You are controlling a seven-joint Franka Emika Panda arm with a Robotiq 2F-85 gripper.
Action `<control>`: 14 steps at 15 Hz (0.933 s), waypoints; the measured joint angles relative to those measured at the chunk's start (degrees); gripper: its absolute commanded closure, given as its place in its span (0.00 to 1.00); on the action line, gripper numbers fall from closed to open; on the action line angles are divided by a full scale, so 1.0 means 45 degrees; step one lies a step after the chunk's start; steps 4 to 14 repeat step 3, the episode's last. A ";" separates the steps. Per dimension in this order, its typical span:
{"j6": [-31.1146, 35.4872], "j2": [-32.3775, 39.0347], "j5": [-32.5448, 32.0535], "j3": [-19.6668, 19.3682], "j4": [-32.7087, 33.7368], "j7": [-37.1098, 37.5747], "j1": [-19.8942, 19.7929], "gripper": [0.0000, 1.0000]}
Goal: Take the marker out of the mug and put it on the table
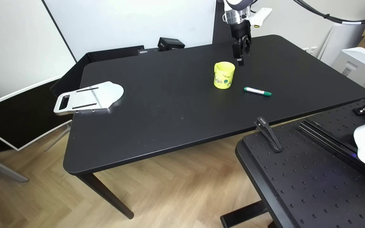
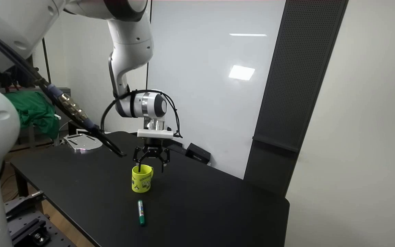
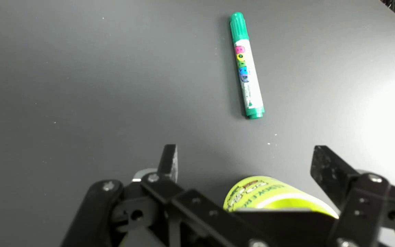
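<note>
the marker [image 3: 247,75] lies on the table [image 1: 157,104], apart from the mug [image 1: 223,77]; placing seems done. the spread gripper [image 3: 244,159], holding nothing, need only rise clear.

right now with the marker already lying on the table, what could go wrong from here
The open gripper hangs close to the mug, so a dip or sideways swing might knock it over. The marker lies loose on its side on the table; its round barrel could roll if bumped. And since it is already out of the mug, another grasp would probably only risk disturbing it.
</note>
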 measured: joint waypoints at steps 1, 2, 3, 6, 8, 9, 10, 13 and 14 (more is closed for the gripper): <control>-0.0121 -0.0200 0.0054 0.0064 0.0007 0.0000 0.0010 0.00; -0.0171 -0.0364 0.0110 0.0126 0.0014 0.0004 0.0032 0.00; -0.0180 -0.0480 0.0194 0.0191 0.0021 0.0011 0.0059 0.00; -0.0180 -0.0480 0.0194 0.0191 0.0021 0.0011 0.0059 0.00; -0.0180 -0.0480 0.0194 0.0191 0.0021 0.0011 0.0059 0.00; -0.0180 -0.0480 0.0194 0.0191 0.0021 0.0011 0.0059 0.00; -0.0180 -0.0480 0.0194 0.0191 0.0021 0.0011 0.0059 0.00; -0.0180 -0.0480 0.0194 0.0191 0.0021 0.0011 0.0059 0.00; -0.0180 -0.0480 0.0194 0.0191 0.0021 0.0011 0.0059 0.00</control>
